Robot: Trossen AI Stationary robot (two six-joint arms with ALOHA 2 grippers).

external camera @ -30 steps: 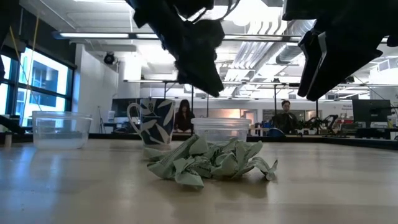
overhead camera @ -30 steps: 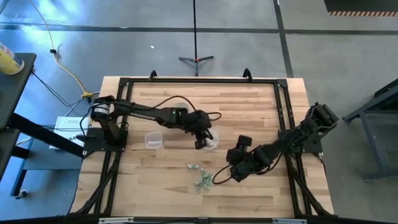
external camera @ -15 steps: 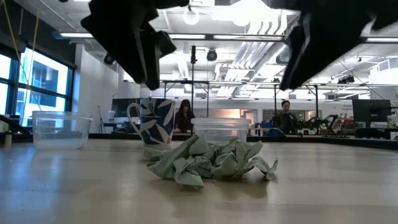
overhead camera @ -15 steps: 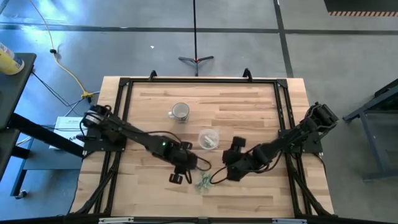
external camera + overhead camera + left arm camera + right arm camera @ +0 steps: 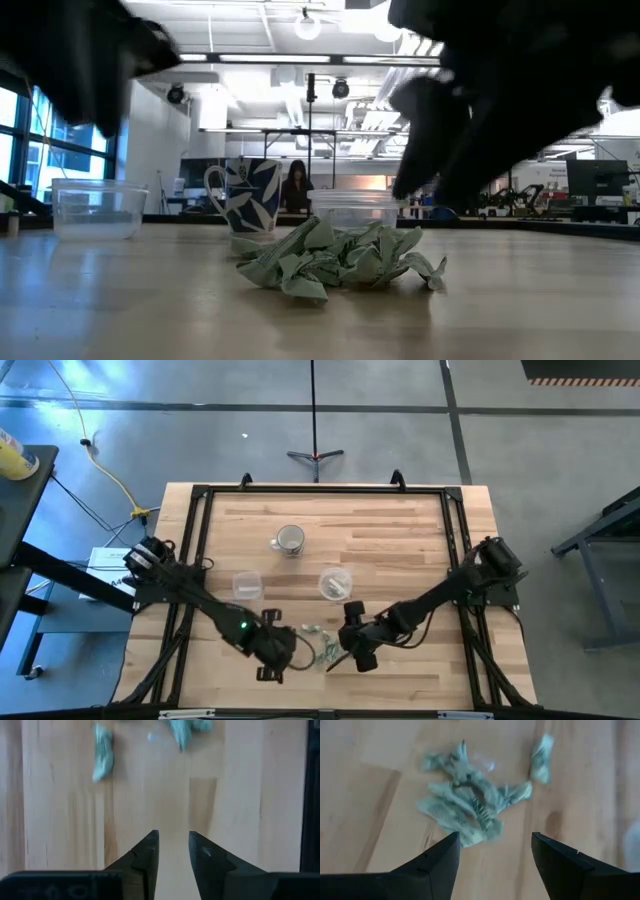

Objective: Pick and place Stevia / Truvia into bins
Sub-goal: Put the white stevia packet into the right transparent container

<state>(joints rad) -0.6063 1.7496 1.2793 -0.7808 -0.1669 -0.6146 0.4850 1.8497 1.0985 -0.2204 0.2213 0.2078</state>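
Observation:
The Stevia sachets (image 5: 323, 651) lie as a crumpled pale green heap on the wood near the table's near edge, with one or two loose sachets (image 5: 312, 628) just beyond it. In the low view the heap (image 5: 340, 260) sits in front of the round tub (image 5: 355, 210). My left gripper (image 5: 271, 660) hangs left of the heap, fingers slightly open (image 5: 174, 836) over bare wood. My right gripper (image 5: 355, 653) is right of the heap, partly open (image 5: 495, 840), with the heap (image 5: 470, 805) just ahead of its fingers. The squarish tub (image 5: 247, 585) and round tub (image 5: 335, 582) stand farther back.
A mug with a leaf print (image 5: 289, 540) stands toward the far side, behind the tubs (image 5: 245, 195). A black frame (image 5: 200, 495) runs around the tabletop. Bare wood stretches along the near edge and on the right half. People sit far off in the room (image 5: 297, 185).
My left gripper has swung from over the round tub toward the near edge, ending left of the sachet heap. My right gripper has moved left and nearer, closing in on the heap from the right. The sachets and tubs have stayed put.

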